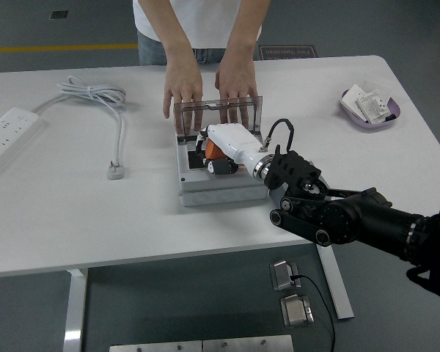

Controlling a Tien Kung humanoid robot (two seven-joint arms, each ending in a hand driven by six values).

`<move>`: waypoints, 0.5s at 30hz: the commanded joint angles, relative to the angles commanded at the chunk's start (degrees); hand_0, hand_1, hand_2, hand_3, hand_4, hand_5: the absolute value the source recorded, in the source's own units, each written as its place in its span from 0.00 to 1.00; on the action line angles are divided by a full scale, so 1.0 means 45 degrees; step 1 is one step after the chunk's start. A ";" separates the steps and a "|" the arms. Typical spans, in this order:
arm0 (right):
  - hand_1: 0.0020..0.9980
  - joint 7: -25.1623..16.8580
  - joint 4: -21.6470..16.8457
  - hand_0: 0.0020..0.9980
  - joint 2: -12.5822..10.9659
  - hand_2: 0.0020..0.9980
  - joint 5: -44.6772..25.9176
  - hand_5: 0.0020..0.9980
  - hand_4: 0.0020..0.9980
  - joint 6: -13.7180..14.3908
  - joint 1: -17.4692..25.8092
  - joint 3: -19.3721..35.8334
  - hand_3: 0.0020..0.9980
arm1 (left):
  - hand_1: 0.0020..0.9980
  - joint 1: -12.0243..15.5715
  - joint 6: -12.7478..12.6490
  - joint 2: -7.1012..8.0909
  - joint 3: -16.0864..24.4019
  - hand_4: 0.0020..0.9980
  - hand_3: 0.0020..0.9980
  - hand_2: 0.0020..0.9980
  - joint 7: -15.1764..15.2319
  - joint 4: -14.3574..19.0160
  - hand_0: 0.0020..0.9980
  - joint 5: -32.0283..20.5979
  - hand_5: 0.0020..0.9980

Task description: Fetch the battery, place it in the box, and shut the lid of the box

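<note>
1 hand (218,152): my right, gripped the battery (207,150).
Box (220,192): lay below my fingers.
Lid (218,114): stood upright beyond, person's hands (183,92) behind it.

A white rectangular counter (51,227) with rounded corners fills most of the view, standing on a white metal leg (75,308) at the near left. Beneath and beyond it lies a dark grey floor (29,26), crossed at far left by a yellow painted line (59,48). Light is even and soft.
</note>
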State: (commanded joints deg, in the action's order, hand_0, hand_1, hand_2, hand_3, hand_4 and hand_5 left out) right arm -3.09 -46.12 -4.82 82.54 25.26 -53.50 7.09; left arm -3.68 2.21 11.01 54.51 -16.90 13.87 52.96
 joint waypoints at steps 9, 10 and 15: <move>0.68 -0.0334 0.0106 0.71 0.0005 0.67 -0.0269 0.46 0.86 0.0212 0.0062 -0.0088 0.85 | 0.64 -0.0042 0.0008 -0.0005 0.0009 0.62 0.60 0.59 0.0006 -0.0003 0.57 0.0027 0.15; 0.68 -0.0370 0.0117 0.71 0.0006 0.67 -0.0296 0.46 0.86 0.0237 0.0078 -0.0102 0.85 | 0.64 -0.0044 0.0009 -0.0006 0.0015 0.62 0.60 0.59 0.0005 -0.0003 0.57 0.0036 0.15; 0.69 -0.0395 0.0039 0.74 -0.0005 0.68 -0.0289 0.51 0.91 0.0340 0.0137 -0.0141 0.86 | 0.64 -0.0048 0.0005 -0.0017 0.0014 0.62 0.60 0.59 0.0013 -0.0005 0.57 0.0039 0.15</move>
State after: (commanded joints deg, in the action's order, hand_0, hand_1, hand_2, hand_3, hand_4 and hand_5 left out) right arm -4.87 -45.94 -4.85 81.24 26.79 -52.89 6.46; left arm -3.89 2.24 10.93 54.57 -16.84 13.84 53.14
